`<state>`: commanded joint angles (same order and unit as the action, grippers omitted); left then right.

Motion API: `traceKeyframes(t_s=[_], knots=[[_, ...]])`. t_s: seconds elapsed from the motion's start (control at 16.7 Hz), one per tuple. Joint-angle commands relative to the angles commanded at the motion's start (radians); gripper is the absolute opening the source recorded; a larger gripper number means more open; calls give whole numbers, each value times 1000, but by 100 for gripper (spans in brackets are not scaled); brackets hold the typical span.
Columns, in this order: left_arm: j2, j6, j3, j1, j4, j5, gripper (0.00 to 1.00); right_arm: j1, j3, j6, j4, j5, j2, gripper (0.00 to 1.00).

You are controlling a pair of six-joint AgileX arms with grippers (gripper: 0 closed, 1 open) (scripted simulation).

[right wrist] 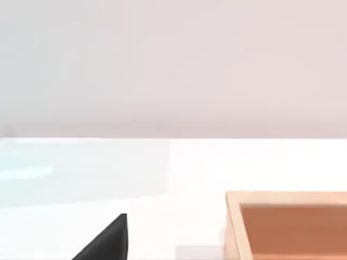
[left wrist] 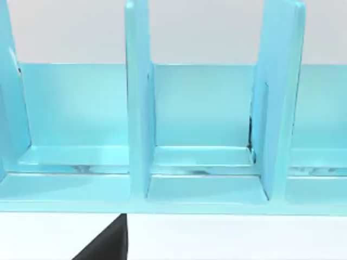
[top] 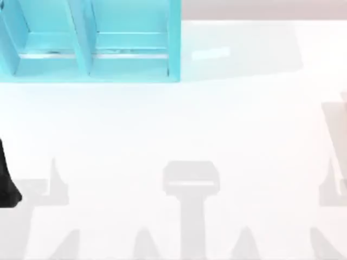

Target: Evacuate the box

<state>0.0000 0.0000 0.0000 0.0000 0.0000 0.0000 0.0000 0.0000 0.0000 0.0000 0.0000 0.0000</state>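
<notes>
You see the wooden box (right wrist: 287,225) by the right arm; its visible part looks bare, perhaps already emptied. The blue shelf (top: 89,40) stands far left. Jaw state: cannot tell.

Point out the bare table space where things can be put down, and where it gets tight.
The white table lies bare in front of the blue divided shelf and rightward past its end wall. The shelf's compartments are narrow between upright dividers. The right wrist view shows open table beside a wooden box. The left arm sits at the left edge.
</notes>
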Motion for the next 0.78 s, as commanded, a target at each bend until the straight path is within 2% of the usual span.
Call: traceKeyframes(t_s=[0.36,0.78], knots=[[0,0,0,0,0,0,100,-43,99,-42,-98,1,107,100],[0,0,0,0,0,0,100,-219,519,-214,-521,2,642,100]])
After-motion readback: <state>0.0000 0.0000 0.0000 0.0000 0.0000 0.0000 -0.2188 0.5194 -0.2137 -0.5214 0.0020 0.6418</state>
